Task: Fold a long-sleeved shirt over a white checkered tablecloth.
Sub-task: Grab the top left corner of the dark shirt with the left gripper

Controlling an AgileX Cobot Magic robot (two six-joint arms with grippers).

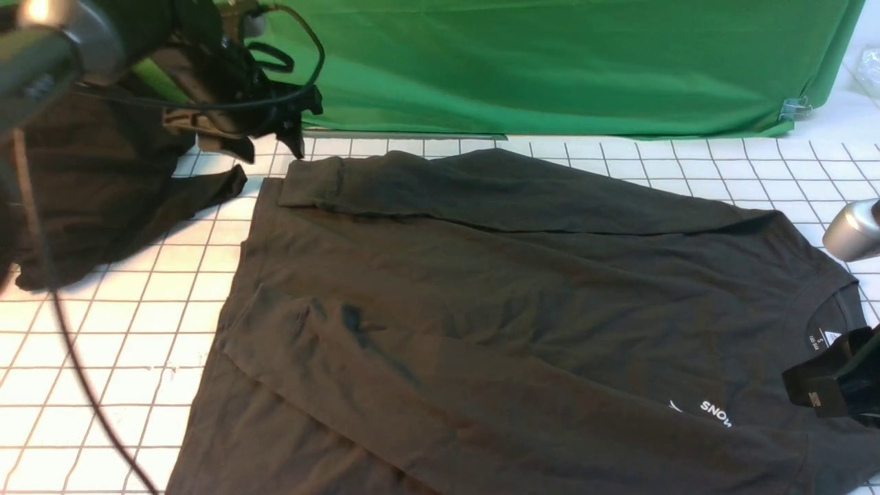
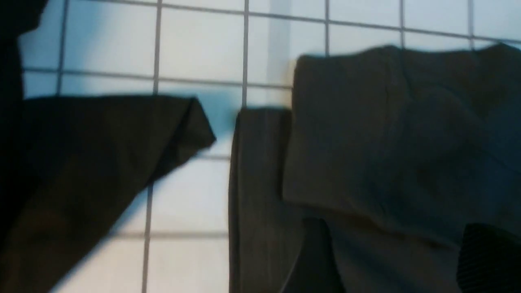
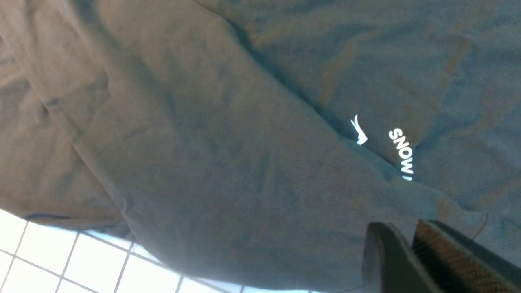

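The long-sleeved shirt (image 1: 522,295) lies flat on the white checkered tablecloth (image 1: 103,385), collar to the right, with both sleeves folded across its body. White "SNOW" lettering (image 1: 715,412) shows near the right edge. My left gripper (image 1: 265,148) hovers open just above the far sleeve's cuff (image 1: 313,182). In the left wrist view its fingers (image 2: 315,260) stand wide apart over that cuff (image 2: 366,134). My right gripper (image 1: 790,388) hangs shut over the chest near the collar. In the right wrist view it (image 3: 401,228) holds nothing, close to the lettering (image 3: 401,152).
Another black garment (image 1: 103,199) with no print lies at the far left, one corner (image 2: 89,162) near the shirt's hem. A green fabric backdrop (image 1: 550,69) hangs behind, held by a binder clip (image 1: 794,106). The left arm's cable (image 1: 75,357) trails over the cloth.
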